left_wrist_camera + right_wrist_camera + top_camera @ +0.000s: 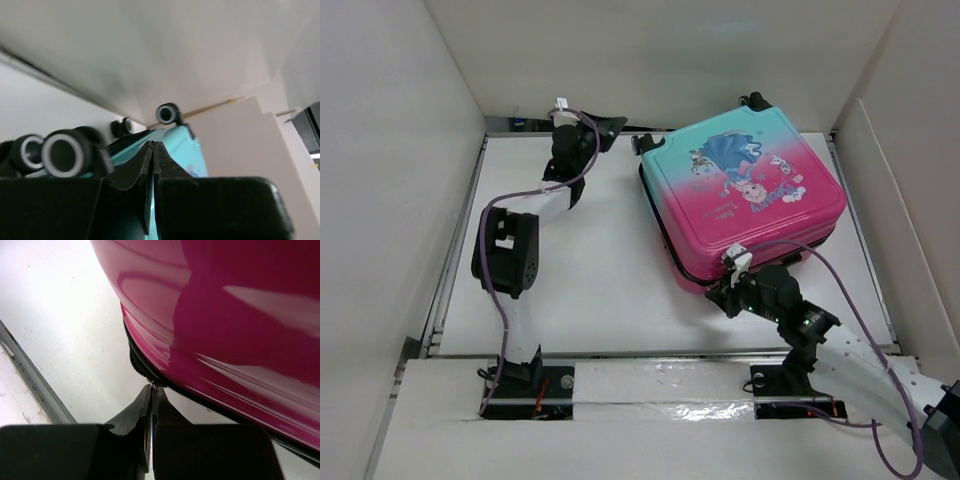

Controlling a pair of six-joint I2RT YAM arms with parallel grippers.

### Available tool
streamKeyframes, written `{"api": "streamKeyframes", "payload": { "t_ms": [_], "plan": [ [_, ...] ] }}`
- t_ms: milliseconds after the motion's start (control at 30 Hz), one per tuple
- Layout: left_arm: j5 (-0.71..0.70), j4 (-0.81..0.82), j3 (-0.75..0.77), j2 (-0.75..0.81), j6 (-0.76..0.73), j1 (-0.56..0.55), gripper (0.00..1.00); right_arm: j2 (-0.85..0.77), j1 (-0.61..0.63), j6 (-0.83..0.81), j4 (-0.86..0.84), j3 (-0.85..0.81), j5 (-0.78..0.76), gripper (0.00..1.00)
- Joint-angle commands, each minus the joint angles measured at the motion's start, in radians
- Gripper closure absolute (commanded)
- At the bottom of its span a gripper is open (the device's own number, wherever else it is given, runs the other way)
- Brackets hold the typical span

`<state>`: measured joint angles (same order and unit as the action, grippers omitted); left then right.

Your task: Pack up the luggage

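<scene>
The luggage (745,195) lies flat and closed at the back right of the table, teal end far, pink end near, princess print up. My right gripper (725,290) is at its near-left corner. In the right wrist view the jaws (152,387) are shut with their tips against the black zipper trim (142,367) under the pink shell (225,315), and a small silvery bit of zipper pull shows between the tips. My left gripper (617,125) is shut and empty by the back wall, just left of the luggage's wheels (62,154); its tips (153,144) point at the teal shell (175,150).
White enclosure walls (400,150) stand close on the left, back and right. The white table (590,270) lies between the arms. A metal rail (30,375) runs along the table's near edge. The left arm's cable loops over the table's left side.
</scene>
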<state>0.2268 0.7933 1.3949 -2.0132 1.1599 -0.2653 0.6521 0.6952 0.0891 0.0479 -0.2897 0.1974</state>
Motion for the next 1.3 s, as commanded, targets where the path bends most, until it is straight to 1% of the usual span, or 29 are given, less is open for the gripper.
{"api": "streamKeyframes", "payload": {
  "t_ms": [0, 33, 100, 133, 200, 233, 267, 333, 367, 400, 500, 633, 800, 867, 933, 967, 1000, 1033, 1067, 1100, 1133, 1200, 1233, 1267],
  "plan": [
    [0.014, 0.075, -0.020, 0.154, -0.098, 0.023, 1.00, 0.038, 0.006, -0.020, -0.083, -0.110, 0.033, 1.00],
    [0.029, -0.022, -0.002, 0.146, -0.129, 0.023, 1.00, 0.044, 0.006, -0.026, -0.063, -0.124, 0.039, 1.00],
    [0.051, -0.167, 0.100, 0.113, -0.219, 0.023, 0.99, 0.046, 0.006, -0.025, -0.059, -0.135, 0.048, 1.00],
    [0.061, -0.287, 0.165, 0.070, -0.247, 0.023, 0.77, 0.037, 0.006, -0.023, -0.065, -0.132, 0.054, 1.00],
    [0.074, -0.391, 0.235, 0.019, -0.291, 0.023, 0.46, 0.029, 0.006, -0.012, -0.080, -0.120, 0.060, 1.00],
    [0.081, -0.498, 0.275, -0.034, -0.337, 0.023, 0.32, 0.024, 0.006, -0.008, -0.091, -0.111, 0.059, 1.00],
    [0.085, -0.537, 0.335, -0.057, -0.356, 0.023, 0.28, 0.023, 0.006, -0.002, -0.089, -0.106, 0.060, 1.00],
    [0.088, -0.604, 0.368, -0.108, -0.385, 0.011, 0.21, 0.024, 0.006, -0.002, -0.082, -0.105, 0.056, 1.00],
    [0.092, -0.614, 0.392, -0.119, -0.402, -0.001, 0.16, 0.023, 0.006, -0.003, -0.082, -0.098, 0.050, 1.00],
    [0.098, -0.617, 0.398, -0.131, -0.407, -0.002, 0.14, 0.023, 0.006, -0.002, -0.085, -0.095, 0.051, 1.00],
    [0.134, -0.603, 0.447, -0.173, -0.410, -0.022, 0.08, 0.024, 0.006, 0.001, -0.085, -0.092, 0.054, 1.00],
    [0.195, -0.573, 0.523, -0.238, -0.375, -0.051, 0.07, 0.023, 0.006, 0.003, -0.077, -0.077, 0.057, 1.00],
    [0.209, -0.543, 0.601, -0.306, -0.295, -0.069, 0.05, 0.004, 0.006, 0.018, -0.080, -0.049, 0.062, 1.00],
    [0.224, -0.505, 0.613, -0.340, -0.257, -0.078, 0.06, 0.000, 0.006, 0.021, -0.079, -0.046, 0.066, 1.00],
    [0.232, -0.410, 0.589, -0.355, -0.177, -0.078, 0.06, -0.003, 0.006, 0.023, -0.068, -0.043, 0.068, 1.00],
    [0.232, -0.366, 0.570, -0.354, -0.145, -0.078, 0.09, -0.005, 0.006, 0.026, -0.068, -0.040, 0.069, 1.00],
    [0.230, -0.306, 0.508, -0.349, -0.109, -0.078, 0.10, -0.009, 0.006, 0.029, -0.069, -0.039, 0.069, 1.00],
    [0.227, -0.187, 0.472, -0.338, -0.036, -0.078, 0.12, -0.011, 0.006, 0.032, -0.072, -0.036, 0.069, 1.00],
    [0.223, -0.130, 0.442, -0.334, 0.002, -0.078, 0.14, -0.012, 0.006, 0.037, -0.072, -0.031, 0.074, 1.00],
    [0.212, -0.071, 0.379, -0.329, 0.033, -0.078, 0.15, -0.012, 0.006, 0.038, -0.074, -0.028, 0.074, 1.00],
    [0.185, 0.032, 0.350, -0.319, 0.090, -0.078, 0.17, -0.014, 0.006, 0.040, -0.072, -0.028, 0.074, 1.00],
    [0.164, 0.131, 0.290, -0.308, 0.135, -0.078, 0.21, -0.017, 0.006, 0.040, -0.065, -0.029, 0.070, 1.00],
    [0.154, 0.194, 0.283, -0.299, 0.150, -0.078, 0.23, -0.022, 0.006, 0.041, -0.062, -0.029, 0.066, 1.00],
    [0.151, 0.204, 0.283, -0.292, 0.164, -0.078, 0.26, -0.029, 0.006, 0.043, -0.062, -0.029, 0.060, 1.00]
  ]
}}
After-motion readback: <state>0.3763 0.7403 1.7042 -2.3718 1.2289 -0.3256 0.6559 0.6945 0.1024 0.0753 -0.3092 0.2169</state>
